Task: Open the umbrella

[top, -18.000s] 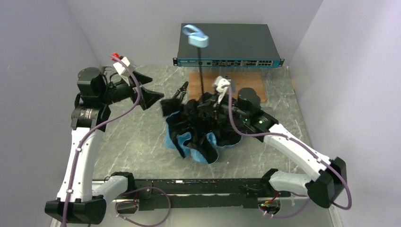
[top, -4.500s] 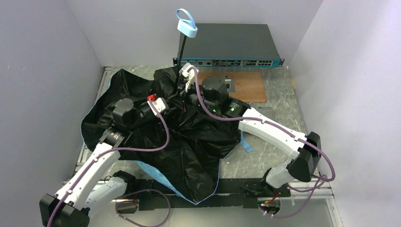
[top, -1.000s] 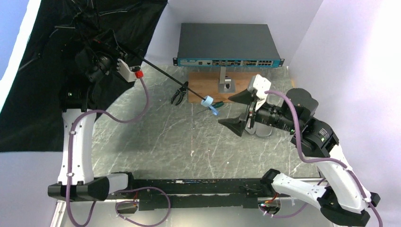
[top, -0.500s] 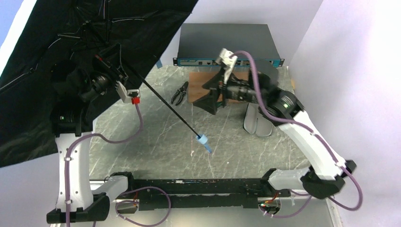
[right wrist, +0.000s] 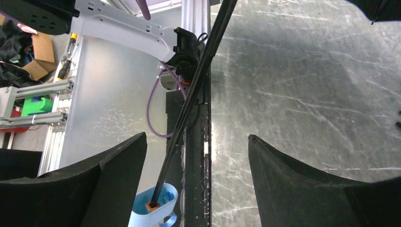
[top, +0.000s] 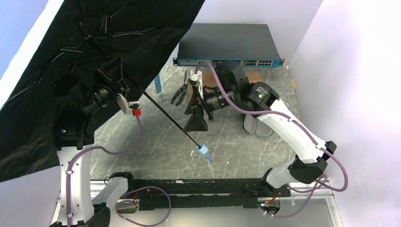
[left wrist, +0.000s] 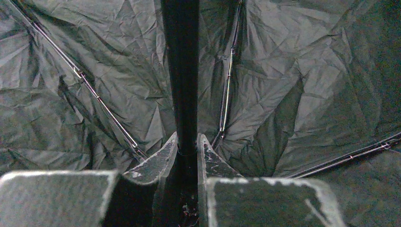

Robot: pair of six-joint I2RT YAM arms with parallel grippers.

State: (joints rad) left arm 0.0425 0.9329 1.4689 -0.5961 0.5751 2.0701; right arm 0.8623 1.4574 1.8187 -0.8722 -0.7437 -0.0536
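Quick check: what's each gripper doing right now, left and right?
Left gripper: closed on the umbrella shaft.
Right gripper: open, holding nothing; the shaft runs between its spread jaws.

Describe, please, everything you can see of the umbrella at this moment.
The umbrella is open, held up at the left, showing its black, creased underside and thin metal ribs. Its thin black shaft slants down to a pale-blue handle with a strap, above the table. The left tool is shut on the shaft near the ribs; the open right tool straddles it lower down, apparently without touching.
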